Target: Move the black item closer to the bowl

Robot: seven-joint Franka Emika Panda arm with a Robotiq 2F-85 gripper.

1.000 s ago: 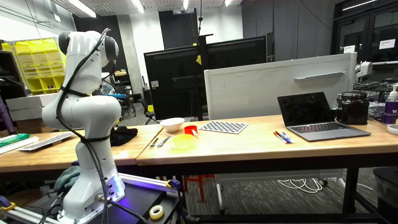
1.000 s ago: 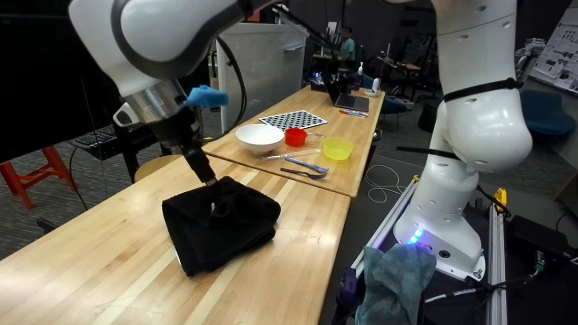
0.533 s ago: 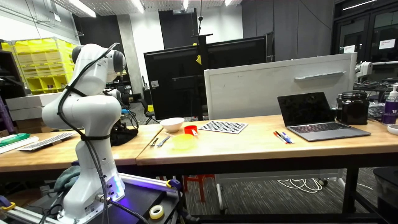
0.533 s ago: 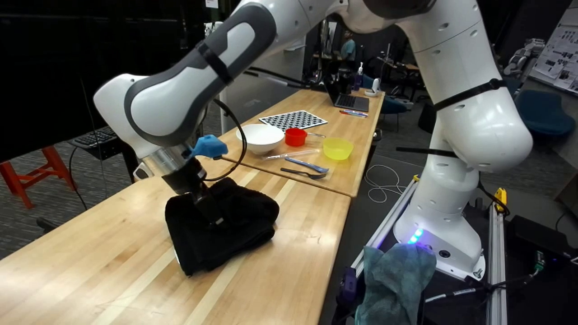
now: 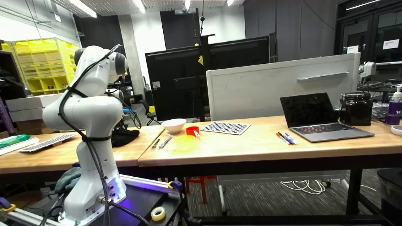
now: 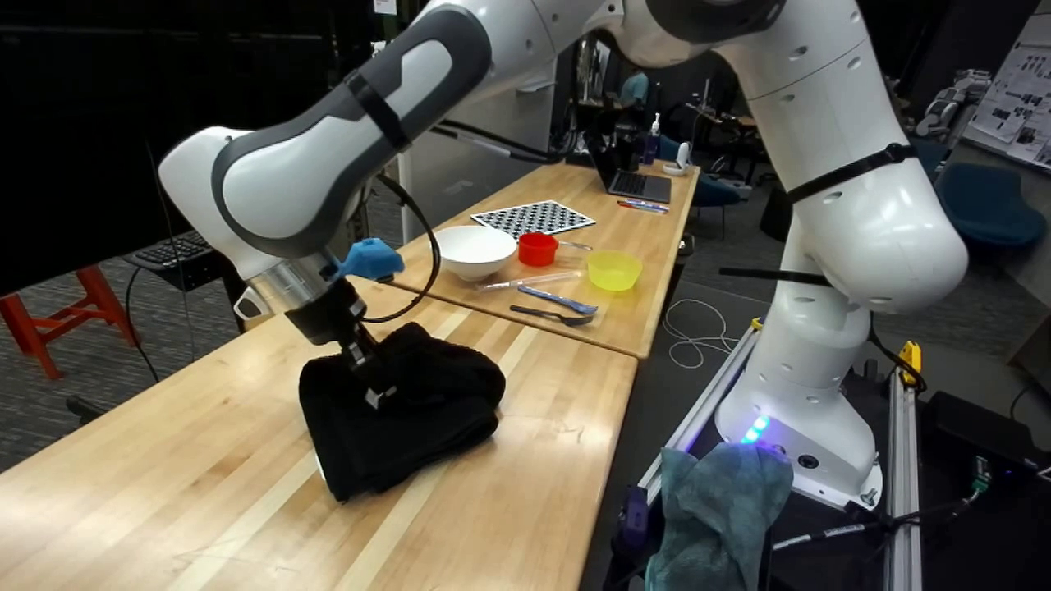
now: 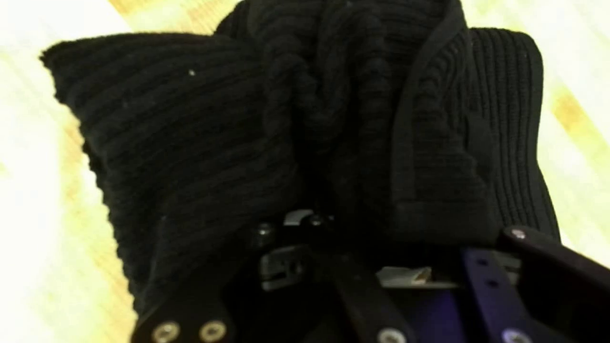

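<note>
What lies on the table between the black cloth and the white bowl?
Only wooden tabletop, crossed by a seam, lies between the black cloth and the white bowl; both exterior views show that stretch bare.

The wooden counter (image 6: 509, 533) is carrying a folded black cloth (image 6: 431, 414); across a seam (image 6: 493, 315) from it, a white bowl (image 6: 475, 253), a red cup (image 6: 537, 249), a yellow bowl (image 6: 614, 271) and cutlery (image 6: 542, 313) are sitting near one another, a checkered board (image 6: 534, 218) is lying near them, and pens (image 5: 289, 139) and an open laptop (image 5: 323, 129) are resting farther along
</note>
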